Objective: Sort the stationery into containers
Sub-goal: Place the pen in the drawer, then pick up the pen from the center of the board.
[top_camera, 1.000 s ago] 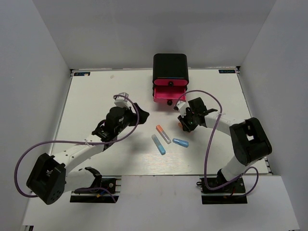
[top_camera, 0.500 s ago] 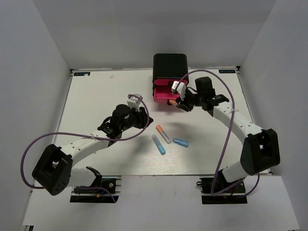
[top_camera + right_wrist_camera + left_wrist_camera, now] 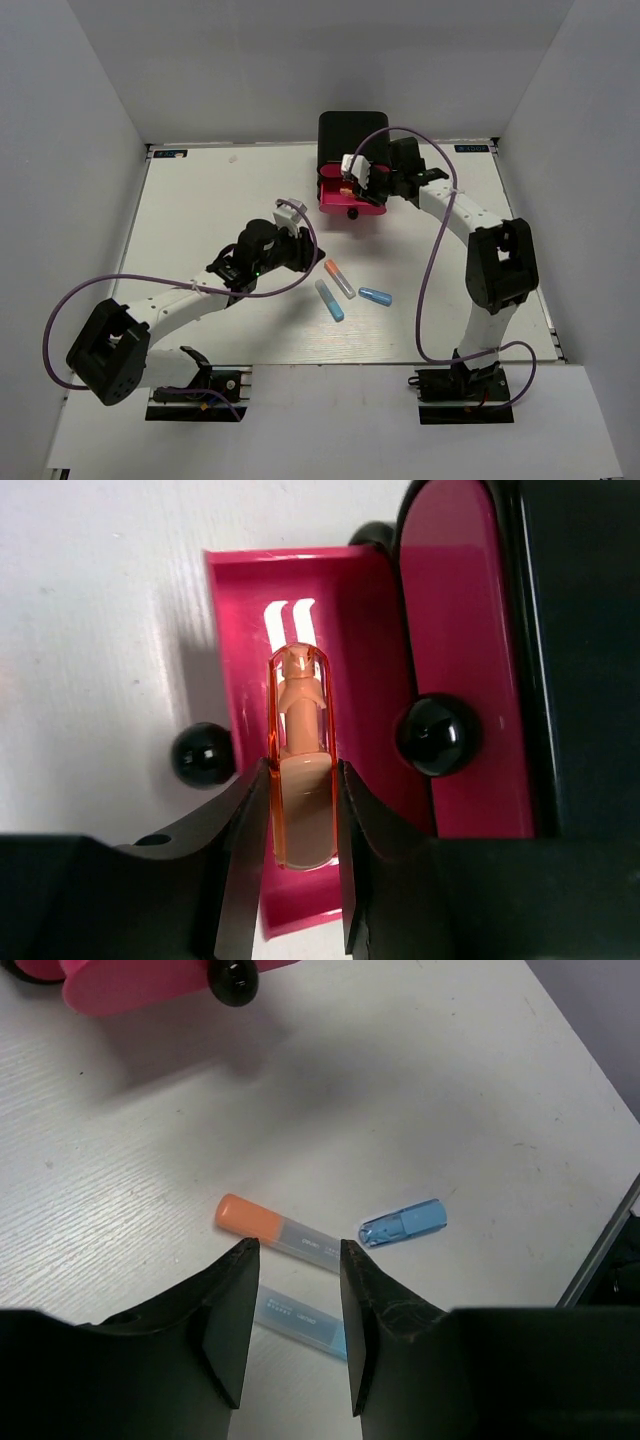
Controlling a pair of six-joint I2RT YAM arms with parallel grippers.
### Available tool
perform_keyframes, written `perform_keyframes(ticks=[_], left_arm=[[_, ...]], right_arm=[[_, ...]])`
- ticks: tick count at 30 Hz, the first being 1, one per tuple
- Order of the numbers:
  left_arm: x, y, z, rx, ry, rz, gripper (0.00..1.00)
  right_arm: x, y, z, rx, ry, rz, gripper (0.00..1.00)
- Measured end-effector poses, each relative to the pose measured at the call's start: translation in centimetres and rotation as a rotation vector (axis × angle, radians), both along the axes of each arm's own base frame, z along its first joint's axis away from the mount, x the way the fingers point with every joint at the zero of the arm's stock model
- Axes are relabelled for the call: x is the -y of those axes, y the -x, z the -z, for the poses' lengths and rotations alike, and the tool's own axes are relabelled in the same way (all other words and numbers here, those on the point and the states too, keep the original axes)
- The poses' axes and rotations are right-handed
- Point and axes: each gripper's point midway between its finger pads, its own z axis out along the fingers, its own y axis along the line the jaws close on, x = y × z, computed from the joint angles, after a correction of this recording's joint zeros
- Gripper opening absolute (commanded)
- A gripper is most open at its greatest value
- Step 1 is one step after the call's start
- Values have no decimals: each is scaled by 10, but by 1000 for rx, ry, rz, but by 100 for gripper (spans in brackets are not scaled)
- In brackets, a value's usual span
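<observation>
My right gripper (image 3: 302, 766) is shut on a chunky orange marker (image 3: 299, 720) and holds it over the open pink drawer (image 3: 238, 660) of the black box (image 3: 352, 135); in the top view that gripper (image 3: 353, 181) hangs over the drawer (image 3: 338, 200). Three markers lie mid-table: orange-grey (image 3: 275, 1230), light blue (image 3: 300, 1318) and blue (image 3: 404, 1223). My left gripper (image 3: 297, 1246) hovers well above the table, to the left of them, its jaws a little apart with nothing between them; the light blue marker shows on the table through the gap. From above, the left gripper (image 3: 303, 250) is just left of the orange-grey marker (image 3: 340, 278).
Two black round knobs show beside the held marker, one on the pulled-out drawer (image 3: 204, 754) and one on the shut drawer above it (image 3: 437, 735). Purple cables loop off both arms (image 3: 300, 215). White walls close in the table's (image 3: 200, 200) left, right and back.
The right arm has carried the orange marker from mid-table up to the open drawer. The left gripper has moved right toward the three markers, and its jaws have narrowed.
</observation>
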Motion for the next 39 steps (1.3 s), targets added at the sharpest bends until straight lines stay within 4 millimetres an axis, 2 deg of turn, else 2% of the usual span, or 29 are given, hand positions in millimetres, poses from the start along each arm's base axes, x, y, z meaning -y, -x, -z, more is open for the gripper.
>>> perform_keyframes(ticks=[2, 3, 6, 10, 13, 15, 17, 18, 19, 20, 22, 23, 24, 25, 29, 33, 39], left_arm=[[4, 2, -3, 15, -5, 18, 50], [6, 3, -5, 28, -7, 29, 52], [15, 6, -11, 60, -13, 71, 53], [28, 9, -12, 90, -34, 138, 60], [41, 10, -11, 115, -54, 199, 61], [51, 13, -11, 138, -68, 255, 61], [63, 18, -11, 179, -81, 339, 61], [69, 22, -9, 195, -85, 380, 61], [76, 25, -7, 215, -90, 430, 61], [83, 29, -4, 234, -98, 480, 61], [97, 36, 7, 261, -120, 576, 60], [106, 39, 13, 272, -132, 625, 60], [114, 41, 21, 281, -149, 670, 60], [120, 43, 29, 288, -166, 708, 61], [138, 54, 67, 298, -251, 848, 63], [143, 64, 91, 310, -315, 938, 67], [151, 67, 107, 347, -378, 1015, 67]], right_arm=[[0, -8, 7, -7, 15, 8, 32], [1, -11, 9, -6, 20, 13, 43], [3, -13, 9, -7, 23, 26, 51], [5, -15, 6, -20, 7, 48, 54], [9, -15, -1, -26, -11, 71, 54], [15, -14, -11, -29, -34, 99, 52], [23, -11, -29, -34, -77, 143, 40], [29, -9, -37, -34, -98, 164, 29], [36, -6, -45, -40, -122, 186, 9], [44, -3, -53, -45, -148, 212, 2], [59, 5, -61, -73, -193, 262, 0], [72, 10, -62, -81, -210, 296, 0], [82, 15, -59, -100, -224, 324, 4], [90, 21, -54, -123, -231, 349, 16], [115, 42, -21, -245, -247, 431, 37], [127, 50, -5, -309, -261, 471, 40], [133, 51, -14, -310, -301, 478, 41]])
